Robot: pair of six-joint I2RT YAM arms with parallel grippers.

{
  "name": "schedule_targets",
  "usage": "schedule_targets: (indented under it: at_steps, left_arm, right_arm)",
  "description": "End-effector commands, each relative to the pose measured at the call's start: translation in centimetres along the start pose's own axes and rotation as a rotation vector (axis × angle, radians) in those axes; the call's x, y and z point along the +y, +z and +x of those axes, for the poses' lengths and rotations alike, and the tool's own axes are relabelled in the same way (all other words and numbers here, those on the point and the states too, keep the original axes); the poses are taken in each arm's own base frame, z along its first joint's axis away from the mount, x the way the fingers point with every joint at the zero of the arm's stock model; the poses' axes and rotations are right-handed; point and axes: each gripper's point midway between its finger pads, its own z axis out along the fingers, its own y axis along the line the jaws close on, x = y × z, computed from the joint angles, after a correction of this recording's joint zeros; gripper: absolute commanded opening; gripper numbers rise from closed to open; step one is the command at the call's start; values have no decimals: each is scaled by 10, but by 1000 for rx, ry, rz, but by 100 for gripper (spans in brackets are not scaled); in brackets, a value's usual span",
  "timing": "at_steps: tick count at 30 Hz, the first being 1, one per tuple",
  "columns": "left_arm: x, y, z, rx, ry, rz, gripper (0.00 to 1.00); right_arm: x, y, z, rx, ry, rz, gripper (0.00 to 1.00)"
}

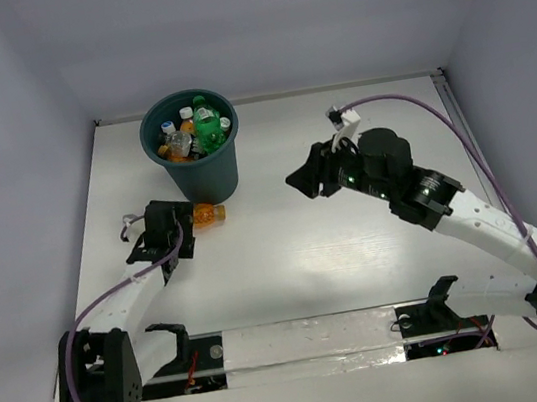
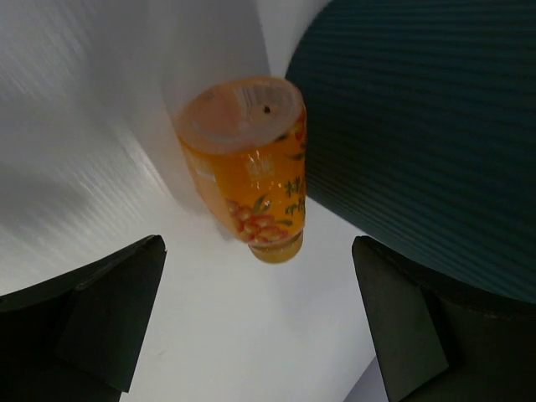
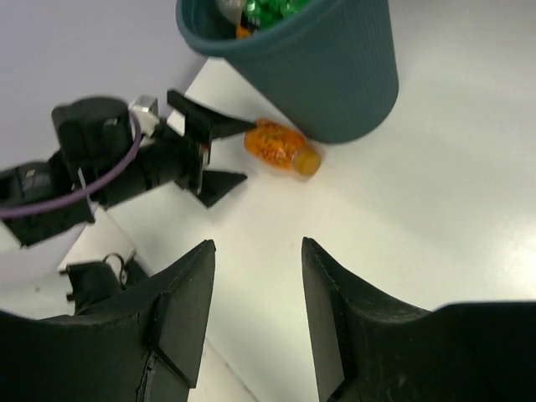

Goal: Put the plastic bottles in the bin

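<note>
The dark teal bin [image 1: 195,166] stands at the back left and holds several plastic bottles, among them a green one [image 1: 207,129] and an orange one [image 1: 178,154]. One orange bottle [image 1: 208,214] lies on its side on the table against the bin's base. My left gripper [image 1: 188,231] is open just left of it, jaws wide apart. In the left wrist view the bottle [image 2: 251,167] lies ahead of the gripper [image 2: 260,318], beside the bin wall [image 2: 419,126]. My right gripper [image 1: 304,181] is open and empty, right of the bin. The right wrist view shows the gripper [image 3: 255,276], bottle [image 3: 280,146] and bin [image 3: 335,75].
White table with walls on the left, back and right. A white strip with dark mounts [image 1: 310,341] runs along the near edge between the arm bases. A purple cable [image 1: 463,147] loops over the right arm.
</note>
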Motion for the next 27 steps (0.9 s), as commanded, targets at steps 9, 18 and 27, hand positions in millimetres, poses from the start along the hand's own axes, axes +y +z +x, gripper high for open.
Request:
schedule_targets:
  at_steps: [9, 18, 27]
  left_arm:
    - [-12, 41, -11, -68, -9, -16, 88]
    - [10, 51, -17, -93, 14, -80, 60]
    - [11, 16, -19, -65, 229, -37, 47]
  right_arm:
    - [15, -39, 7, -15, 5, -100, 52]
    - [16, -45, 6, -20, 8, -101, 51]
    - [11, -35, 0, -39, 28, -62, 51]
